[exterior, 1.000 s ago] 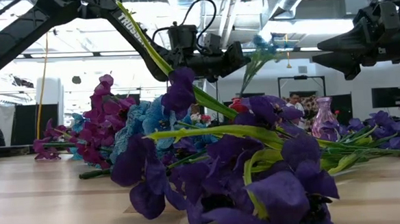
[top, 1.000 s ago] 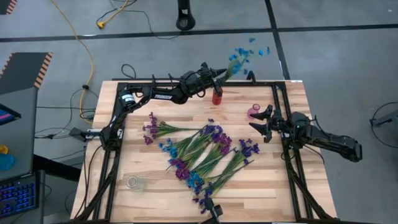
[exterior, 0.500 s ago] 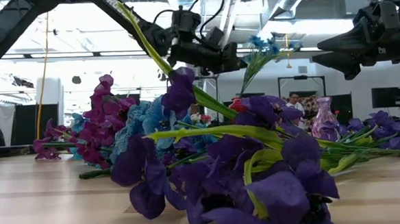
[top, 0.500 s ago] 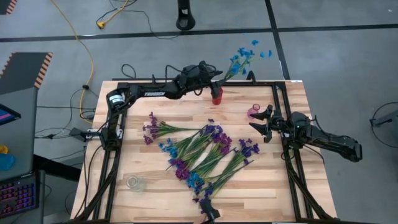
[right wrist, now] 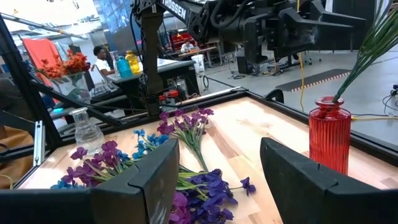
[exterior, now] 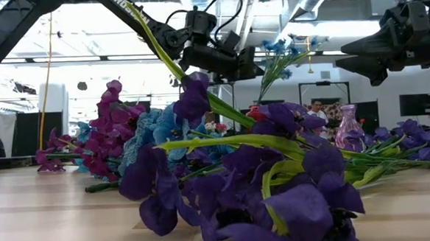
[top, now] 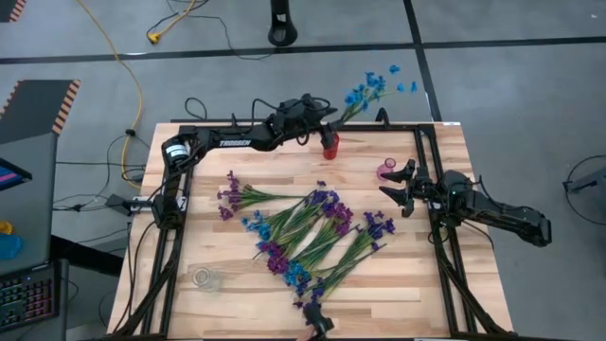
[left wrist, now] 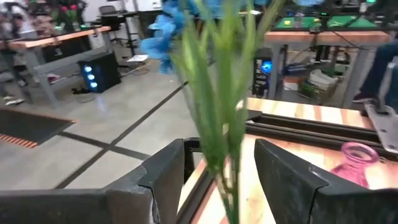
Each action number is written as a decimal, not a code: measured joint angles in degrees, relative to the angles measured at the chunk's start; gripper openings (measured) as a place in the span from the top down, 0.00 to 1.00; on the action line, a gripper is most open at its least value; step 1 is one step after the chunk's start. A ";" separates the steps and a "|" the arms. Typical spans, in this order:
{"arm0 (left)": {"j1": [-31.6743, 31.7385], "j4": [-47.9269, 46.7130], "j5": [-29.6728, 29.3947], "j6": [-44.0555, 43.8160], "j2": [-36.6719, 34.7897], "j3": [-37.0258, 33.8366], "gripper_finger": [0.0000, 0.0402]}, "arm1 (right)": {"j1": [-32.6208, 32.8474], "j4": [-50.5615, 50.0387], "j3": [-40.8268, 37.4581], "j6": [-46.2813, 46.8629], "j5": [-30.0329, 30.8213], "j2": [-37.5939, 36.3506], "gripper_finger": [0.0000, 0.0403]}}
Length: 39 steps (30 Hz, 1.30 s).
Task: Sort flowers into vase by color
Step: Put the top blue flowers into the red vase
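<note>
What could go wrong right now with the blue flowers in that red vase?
The blue flowers lean far out of the red vase, which stands near the table's edge, so it might tip. The left gripper, open around the stems, could snag them when pulling away.

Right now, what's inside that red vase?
Green stems of blue flowers stand in the red vase, leaning past the table edge. Their lower ends are hidden inside.

Scattered across the table's middle, a heap of flowers; one vase near the far edge with a stem bunch standing in it, left gripper just beside; another vase toward the right edge, near the right gripper; a third vase by the near left corner
</note>
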 joint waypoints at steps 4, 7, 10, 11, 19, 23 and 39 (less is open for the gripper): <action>0.00 -0.27 -1.15 -0.93 0.00 0.00 0.54 | 0.00 0.02 0.00 0.02 0.00 0.00 0.37; -0.16 -0.21 -1.14 -1.00 0.02 0.00 0.54 | 0.02 0.02 0.00 0.02 0.51 0.00 0.37; -0.65 0.07 -0.03 -1.02 0.02 0.00 0.54 | 0.00 0.02 0.00 0.02 2.35 -0.02 0.37; -0.81 0.06 0.06 -1.05 0.02 0.00 0.54 | 0.00 0.02 0.00 0.02 2.82 0.00 0.37; -1.12 0.15 -1.58 -1.20 0.04 0.00 0.54 | 0.02 1.79 -0.02 0.11 4.00 -0.01 0.37; -0.98 0.24 -1.75 -1.33 0.07 0.00 0.54 | 0.02 2.84 -0.02 0.09 4.02 0.00 0.37; -1.07 3.97 -2.88 -3.47 3.96 1.64 0.54 | 0.00 3.45 -0.02 -2.92 4.13 0.00 0.37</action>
